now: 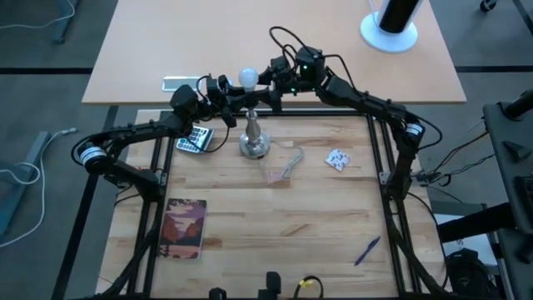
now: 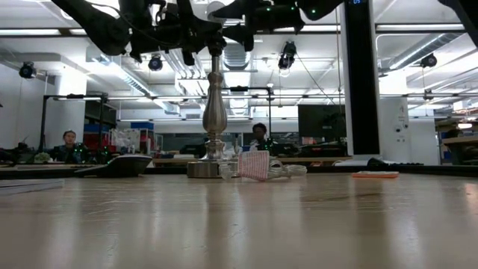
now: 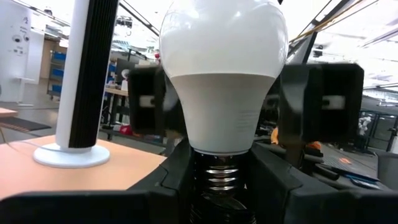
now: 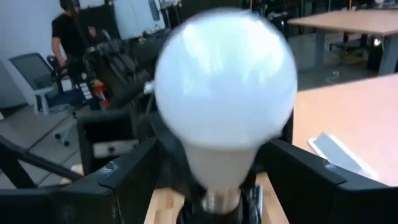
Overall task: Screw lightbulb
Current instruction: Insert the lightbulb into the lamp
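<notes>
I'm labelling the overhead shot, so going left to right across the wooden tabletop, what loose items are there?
Book → calculator → lamp stand → clear wrapper → white packet with red specks → blue pen.

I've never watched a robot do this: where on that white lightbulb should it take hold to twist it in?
Probably on the lightbulb's wide frosted globe, with jaws closing from two opposite sides. The grey screw base has to go into the lamp stand's socket, so only the round top is free and broad enough to turn.
</notes>
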Robot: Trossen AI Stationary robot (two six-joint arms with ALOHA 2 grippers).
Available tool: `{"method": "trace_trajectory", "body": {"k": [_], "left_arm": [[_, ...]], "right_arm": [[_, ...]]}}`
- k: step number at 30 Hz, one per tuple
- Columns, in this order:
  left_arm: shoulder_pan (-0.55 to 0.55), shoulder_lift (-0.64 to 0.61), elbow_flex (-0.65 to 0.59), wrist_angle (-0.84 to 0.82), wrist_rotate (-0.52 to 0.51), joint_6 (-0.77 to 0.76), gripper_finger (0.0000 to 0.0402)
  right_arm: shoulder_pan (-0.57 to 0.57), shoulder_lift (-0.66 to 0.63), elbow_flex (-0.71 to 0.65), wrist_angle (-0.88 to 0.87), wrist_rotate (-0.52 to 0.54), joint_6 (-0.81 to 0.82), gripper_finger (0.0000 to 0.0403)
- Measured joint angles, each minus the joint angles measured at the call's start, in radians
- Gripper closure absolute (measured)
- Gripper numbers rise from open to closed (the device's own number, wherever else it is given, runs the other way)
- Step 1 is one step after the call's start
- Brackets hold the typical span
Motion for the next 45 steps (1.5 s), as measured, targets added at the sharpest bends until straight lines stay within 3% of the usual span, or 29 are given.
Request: {"method": "trace_trajectory", "body": {"k": [9,20,32,45], "left_arm": [[0.000,0.001,-0.001,-0.002,0.000,-0.007,0.0293],[0.000,0.001,-0.001,-0.006,-0.007,-0.014,0.0286],[-0.001,-0.013,-0.002,-0.015,-0.007,-0.058,0.0272],[-0.001,-0.035,-0.002,-0.016,-0.015,-0.062,0.0298]], "right_arm": [[0.002,0.049,0.106,-0.055,-0.006,-0.015,0.0156],[0.002,0.084,0.173,-0.152,-0.011,-0.033,0.0233],[0.000,0.075,0.175,-0.127,0.004,-0.021,0.0237],[-0.005,0.062,0.175,-0.033,0.006,0.015,0.0238]]}}
